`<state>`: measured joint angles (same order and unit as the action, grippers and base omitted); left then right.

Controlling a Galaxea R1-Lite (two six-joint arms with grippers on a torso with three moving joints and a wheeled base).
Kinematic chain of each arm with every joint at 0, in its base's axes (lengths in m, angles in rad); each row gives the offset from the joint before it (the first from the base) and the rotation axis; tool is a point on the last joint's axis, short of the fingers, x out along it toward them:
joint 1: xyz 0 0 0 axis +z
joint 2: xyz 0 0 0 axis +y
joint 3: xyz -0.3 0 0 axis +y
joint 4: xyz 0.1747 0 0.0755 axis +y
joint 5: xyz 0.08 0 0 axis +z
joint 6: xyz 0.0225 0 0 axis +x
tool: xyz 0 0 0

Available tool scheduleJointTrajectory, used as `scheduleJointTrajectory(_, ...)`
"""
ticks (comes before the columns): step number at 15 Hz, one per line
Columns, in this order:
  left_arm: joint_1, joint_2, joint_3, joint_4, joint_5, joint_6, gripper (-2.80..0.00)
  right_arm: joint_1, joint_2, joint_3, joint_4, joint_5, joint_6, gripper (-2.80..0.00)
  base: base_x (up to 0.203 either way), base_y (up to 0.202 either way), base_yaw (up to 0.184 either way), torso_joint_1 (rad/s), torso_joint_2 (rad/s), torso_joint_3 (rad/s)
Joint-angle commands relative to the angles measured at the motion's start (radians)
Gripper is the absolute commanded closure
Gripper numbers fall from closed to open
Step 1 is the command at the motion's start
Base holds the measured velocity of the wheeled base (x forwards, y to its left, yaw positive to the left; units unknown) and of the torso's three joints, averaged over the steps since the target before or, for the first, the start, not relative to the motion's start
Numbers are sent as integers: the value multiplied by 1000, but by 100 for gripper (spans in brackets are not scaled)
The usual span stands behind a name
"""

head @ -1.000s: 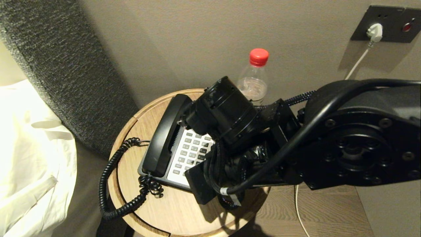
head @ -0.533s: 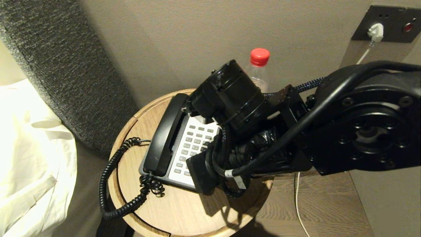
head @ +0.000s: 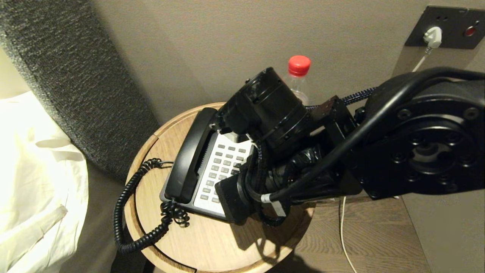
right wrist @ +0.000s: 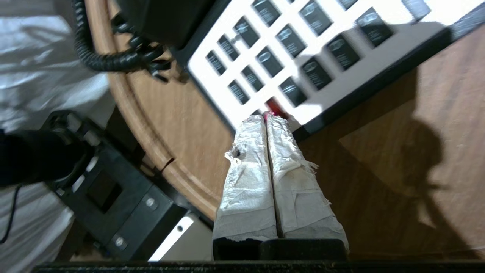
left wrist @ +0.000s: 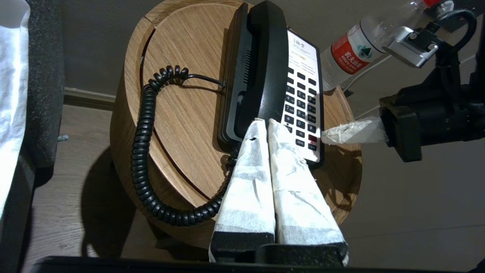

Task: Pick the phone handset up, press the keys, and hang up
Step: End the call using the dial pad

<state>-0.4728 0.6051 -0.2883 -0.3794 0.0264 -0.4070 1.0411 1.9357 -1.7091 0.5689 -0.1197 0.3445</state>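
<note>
The black phone handset (head: 191,155) lies in its cradle on the left side of the phone base, seen also in the left wrist view (left wrist: 265,64). Its coiled cord (head: 125,212) loops over the table edge. The keys (head: 223,167) sit in the white faceplate beside it. My right gripper (right wrist: 266,118) is shut and empty. Its tips point at the red-orange key (right wrist: 273,107) at the keypad's near corner; contact cannot be told. My right arm (head: 273,117) hides that corner in the head view. My left gripper (left wrist: 264,123) is shut and empty, held off the table's near side.
The phone stands on a round wooden table (head: 212,242). A clear bottle with a red cap (head: 297,76) stands behind it by the wall. A grey headboard (head: 75,76) and white bedding (head: 34,170) are to the left, a wall socket with a white plug (head: 432,38) to the right.
My right arm's wrist has lifted and swung back toward the wall, uncovering more of the keys. The handset and the left gripper have not moved.
</note>
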Motion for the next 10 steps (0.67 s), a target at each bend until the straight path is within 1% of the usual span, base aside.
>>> scheduleJointTrajectory(1,0,-1,3,-3,1,-3,0,1,2,0,3,13,9,0,0,0,0,0,0,0)
scheduleJointTrajectory(10,0,-8,20,-3,-6,-3,0,2,26,2,2,14,11,0,0,0,0,0,0,0)
